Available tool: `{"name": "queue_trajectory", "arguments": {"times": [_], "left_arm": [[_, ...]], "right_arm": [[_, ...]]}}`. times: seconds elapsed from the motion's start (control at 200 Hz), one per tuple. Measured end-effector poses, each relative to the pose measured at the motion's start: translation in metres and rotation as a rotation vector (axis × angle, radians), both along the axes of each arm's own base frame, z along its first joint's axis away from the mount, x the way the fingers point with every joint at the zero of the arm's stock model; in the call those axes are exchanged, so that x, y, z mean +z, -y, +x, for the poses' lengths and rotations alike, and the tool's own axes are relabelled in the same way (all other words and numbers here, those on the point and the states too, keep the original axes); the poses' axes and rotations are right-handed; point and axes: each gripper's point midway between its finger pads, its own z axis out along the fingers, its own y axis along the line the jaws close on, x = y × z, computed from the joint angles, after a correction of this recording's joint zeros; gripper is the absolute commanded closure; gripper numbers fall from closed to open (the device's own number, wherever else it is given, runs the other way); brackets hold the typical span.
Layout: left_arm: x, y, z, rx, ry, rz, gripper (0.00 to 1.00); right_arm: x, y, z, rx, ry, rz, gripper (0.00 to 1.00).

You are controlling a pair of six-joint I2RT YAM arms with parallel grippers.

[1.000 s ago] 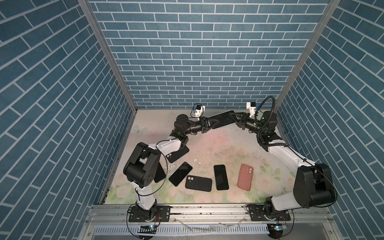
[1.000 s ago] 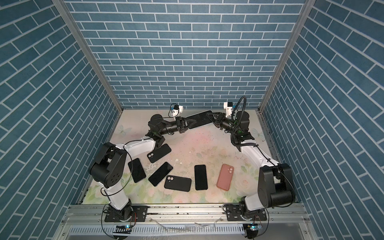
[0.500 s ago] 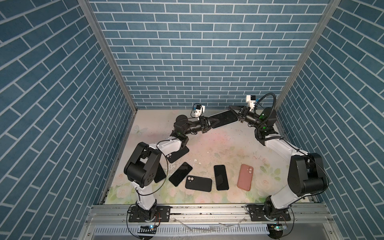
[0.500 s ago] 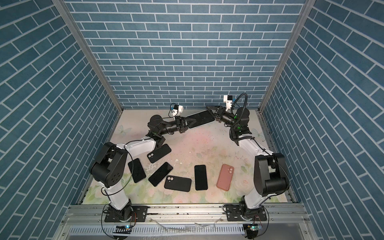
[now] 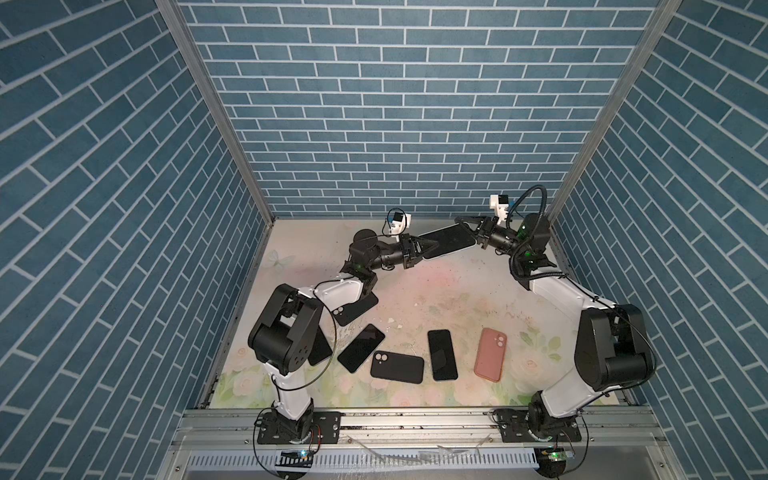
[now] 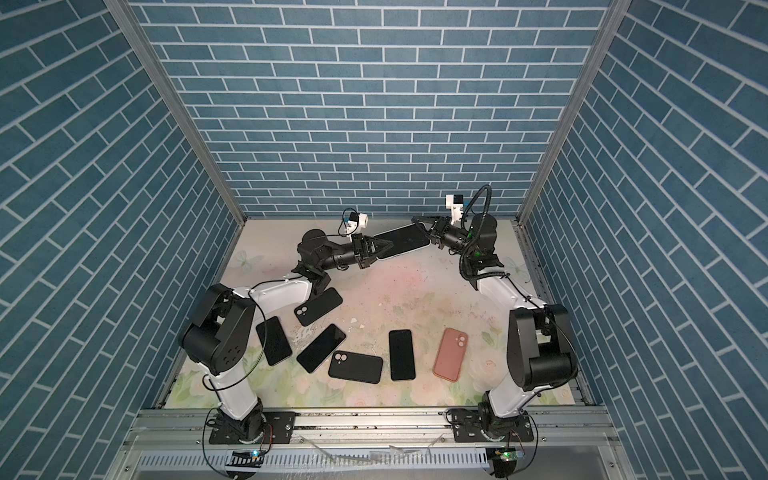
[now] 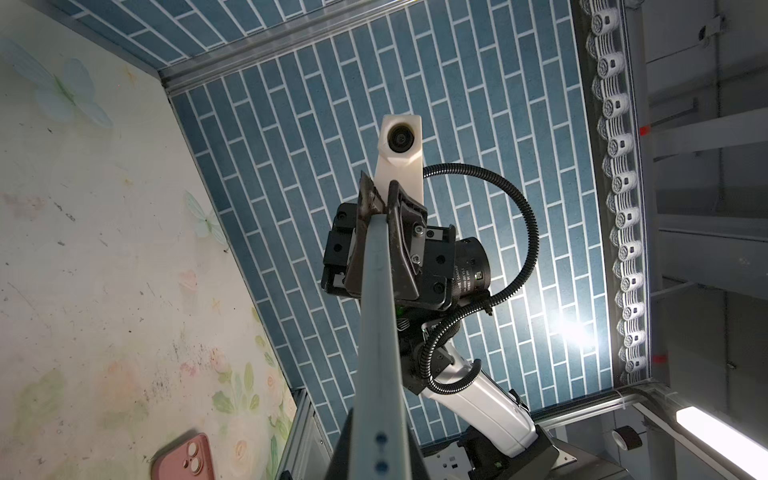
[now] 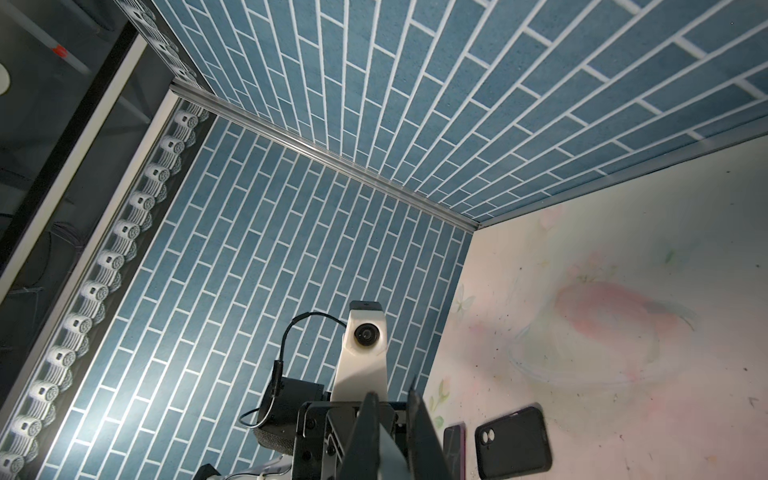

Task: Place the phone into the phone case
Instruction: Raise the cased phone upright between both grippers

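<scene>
Hanging over the far end of the floral surface (image 5: 436,291), well apart from the pink phone case (image 5: 490,354), the dark phone (image 5: 449,241) is clamped at opposite ends by left fingers (image 7: 340,457) and right fingers (image 7: 401,232), probably for a regrip before casing.

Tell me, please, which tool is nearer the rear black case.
Left. Left tool grips the phone at the end nearer the rear black case; right tool grips its far end.

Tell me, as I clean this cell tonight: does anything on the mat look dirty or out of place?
Yes. Small white scraps lie on the floral mat near its middle, with dark specks around them. The phone is off it, clamped between the left pincer and right pincer.
</scene>
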Motion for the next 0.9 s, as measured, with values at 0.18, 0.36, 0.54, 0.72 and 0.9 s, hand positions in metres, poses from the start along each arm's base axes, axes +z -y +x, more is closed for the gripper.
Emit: {"name": "queue_trajectory", "arguments": {"times": [0.18, 0.36, 0.54, 0.72, 0.9], "left_arm": [[0.0, 0.001, -0.002, -0.007, 0.017, 0.005, 0.93], [-0.003, 0.002, -0.004, -0.015, 0.039, 0.02, 0.95], [-0.005, 0.003, -0.009, -0.039, 0.067, 0.043, 0.95], [-0.005, 0.004, -0.011, -0.056, 0.072, 0.068, 0.94], [-0.003, 0.004, -0.014, -0.074, 0.062, 0.082, 0.87]], "right_arm": [[-0.001, 0.004, -0.004, 0.001, 0.014, -0.068, 0.63], [0.007, 0.015, -0.016, 0.056, 0.016, -0.098, 0.57], [0.002, 0.02, -0.026, 0.125, -0.011, -0.1, 0.68], [-0.011, 0.02, -0.032, 0.148, -0.033, -0.108, 0.87], [-0.007, 0.021, -0.035, 0.173, -0.013, -0.103, 0.99]]}}
